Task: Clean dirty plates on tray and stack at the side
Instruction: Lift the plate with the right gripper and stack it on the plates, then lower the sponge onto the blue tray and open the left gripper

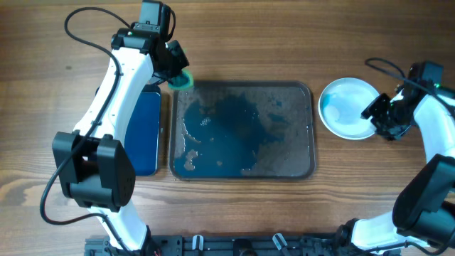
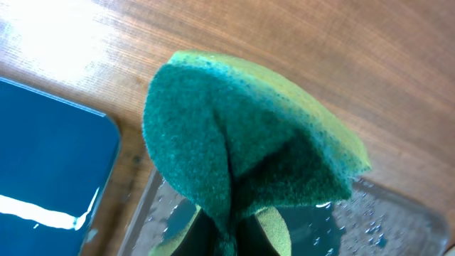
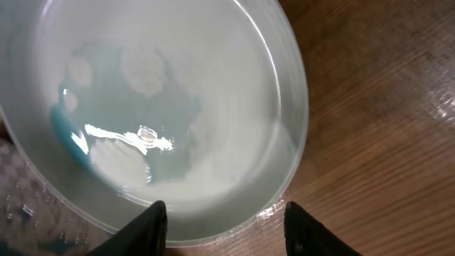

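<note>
The white plate (image 1: pixel 346 107), with a teal smear on its face, is sitting on the wooden table (image 1: pixel 284 43) just right of the grey tray (image 1: pixel 284 146), which is holding blue-tinted water. Your right gripper (image 3: pixel 224 211) is moving at the plate's right rim with fingers spread, gripping nothing. Your left gripper (image 1: pixel 173 69) is clenching a green sponge (image 2: pixel 242 142) over the tray's far left corner, beside the small blue-lined tray (image 1: pixel 146 131).

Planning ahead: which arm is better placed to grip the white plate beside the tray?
Right, probably: the right tool, open, straddles the round white plate's rim; the left tool pinches a green sponge across the dark rectangular tray.
</note>
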`<state>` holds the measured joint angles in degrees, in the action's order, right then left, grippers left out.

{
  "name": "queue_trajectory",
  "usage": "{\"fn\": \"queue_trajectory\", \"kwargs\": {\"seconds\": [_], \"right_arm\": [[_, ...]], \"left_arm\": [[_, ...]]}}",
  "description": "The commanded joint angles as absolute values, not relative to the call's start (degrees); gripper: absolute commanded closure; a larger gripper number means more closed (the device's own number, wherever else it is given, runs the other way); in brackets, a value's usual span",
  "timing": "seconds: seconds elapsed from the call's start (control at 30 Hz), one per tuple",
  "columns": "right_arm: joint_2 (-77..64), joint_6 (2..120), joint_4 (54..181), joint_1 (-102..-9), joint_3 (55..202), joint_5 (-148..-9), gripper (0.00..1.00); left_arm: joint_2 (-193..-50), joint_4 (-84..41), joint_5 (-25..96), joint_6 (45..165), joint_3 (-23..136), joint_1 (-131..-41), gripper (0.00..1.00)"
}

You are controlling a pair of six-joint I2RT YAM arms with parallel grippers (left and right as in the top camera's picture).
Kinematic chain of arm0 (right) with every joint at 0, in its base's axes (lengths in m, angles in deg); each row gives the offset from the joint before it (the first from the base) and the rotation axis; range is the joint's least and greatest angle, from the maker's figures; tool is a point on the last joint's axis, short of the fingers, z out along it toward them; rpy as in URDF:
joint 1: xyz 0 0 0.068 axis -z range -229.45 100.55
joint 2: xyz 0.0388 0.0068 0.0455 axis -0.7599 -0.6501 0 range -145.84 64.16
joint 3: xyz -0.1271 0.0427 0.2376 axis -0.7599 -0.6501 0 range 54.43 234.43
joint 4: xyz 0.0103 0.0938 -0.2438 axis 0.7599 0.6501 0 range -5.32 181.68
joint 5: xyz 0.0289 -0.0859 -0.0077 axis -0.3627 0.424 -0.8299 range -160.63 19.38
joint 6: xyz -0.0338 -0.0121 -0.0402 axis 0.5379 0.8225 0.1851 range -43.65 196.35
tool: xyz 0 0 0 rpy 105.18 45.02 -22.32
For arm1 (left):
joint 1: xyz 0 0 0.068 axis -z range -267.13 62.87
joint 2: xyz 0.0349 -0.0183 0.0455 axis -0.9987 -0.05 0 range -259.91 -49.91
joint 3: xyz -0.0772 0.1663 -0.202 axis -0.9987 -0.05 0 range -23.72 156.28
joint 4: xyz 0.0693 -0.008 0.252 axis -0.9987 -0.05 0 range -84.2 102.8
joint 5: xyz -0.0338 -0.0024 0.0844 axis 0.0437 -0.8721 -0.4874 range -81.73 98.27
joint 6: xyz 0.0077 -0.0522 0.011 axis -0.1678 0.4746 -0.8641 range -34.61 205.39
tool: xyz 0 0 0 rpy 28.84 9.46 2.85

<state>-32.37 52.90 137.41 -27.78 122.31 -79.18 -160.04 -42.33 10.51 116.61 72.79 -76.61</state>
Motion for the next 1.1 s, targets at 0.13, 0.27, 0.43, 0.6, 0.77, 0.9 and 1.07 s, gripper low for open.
{"fn": "queue_trajectory", "kwargs": {"seconds": [0.13, 0.27, 0.43, 0.6, 0.77, 0.9, 1.07], "right_arm": [[-32.1, 58.3, 141.7, -33.3, 137.6, -84.5, 0.41], [-32.1, 58.3, 139.7, -37.8, 137.6, -84.4, 0.41], [-32.1, 58.5, 140.9, -38.4, 137.6, -84.0, 0.41], [-32.1, 61.0, 141.2, -38.4, 137.6, -84.7, 0.34], [-32.1, 61.6, 142.0, -38.4, 137.6, -85.0, 0.25], [-31.2, 68.5, 143.1, -39.3, 138.8, -90.2, 0.26], [-26.3, 72.1, 149.4, -47.7, 147.3, -84.8, 0.2]], "left_arm": [[-159.4, -55.6, 0.9, 111.3, 73.6, -79.1, 0.96], [-159.4, -64.4, -10.6, 107.9, 72.4, -84.1, 0.96], [-159.4, -51.5, -7.7, 96.7, 59.4, -88.4, 0.96], [-159.0, -44.0, 1.4, 91.6, 53.7, -90.5, 0.87], [-155.3, -46.8, 3.3, 92.2, 58.9, -92.6, 0.0], [-145.1, -46.7, 3.3, 99.0, 63.6, -92.8, 0.0], [-142.6, -45.2, 2.5, 99.3, 63.5, -92.8, 0.0]]}}
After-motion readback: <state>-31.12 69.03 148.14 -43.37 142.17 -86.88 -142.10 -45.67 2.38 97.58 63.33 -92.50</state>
